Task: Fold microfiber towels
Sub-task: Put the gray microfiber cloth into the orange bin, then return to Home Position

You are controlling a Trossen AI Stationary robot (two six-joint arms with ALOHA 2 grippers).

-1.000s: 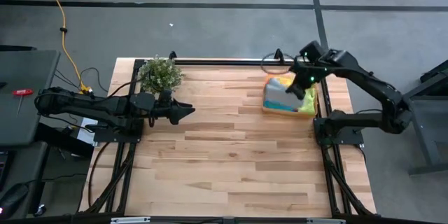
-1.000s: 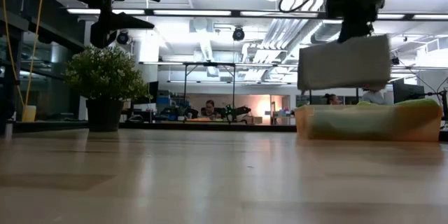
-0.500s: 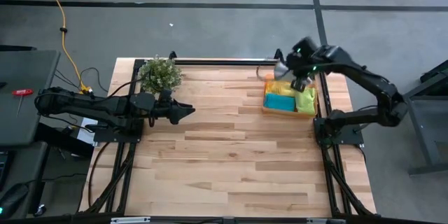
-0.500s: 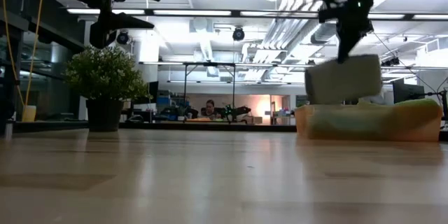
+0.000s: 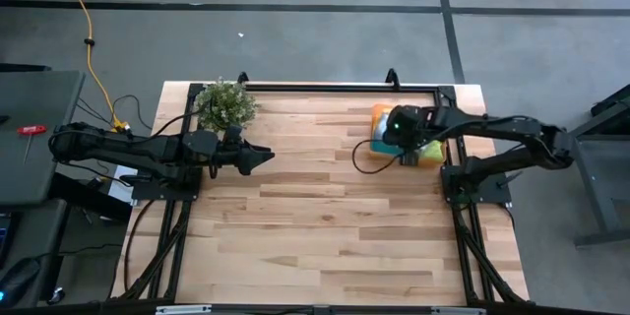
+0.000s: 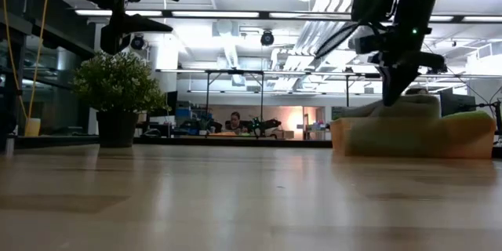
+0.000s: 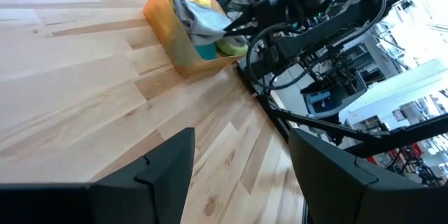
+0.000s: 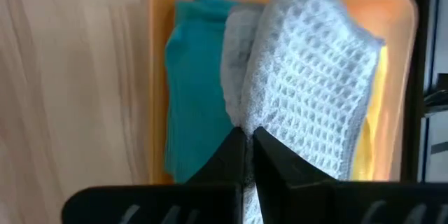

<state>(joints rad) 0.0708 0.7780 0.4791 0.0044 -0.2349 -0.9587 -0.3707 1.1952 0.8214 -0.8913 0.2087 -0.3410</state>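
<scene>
Grey-blue waffle towel point(image 8: 308, 77) — soft, light, limp — pinched at its bunched edge by right end effector point(image 8: 246, 155), clamped together; teal towel point(image 8: 192, 77) beside, over orange tray point(image 8: 157, 56).

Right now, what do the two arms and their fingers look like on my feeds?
Both arms are dark, jointed links on black frame bases. The left gripper ends in two tapered black fingers, broad and angular in its wrist view. The right gripper carries small green lights and looping black cables; its fingers are slim black wedges.
</scene>
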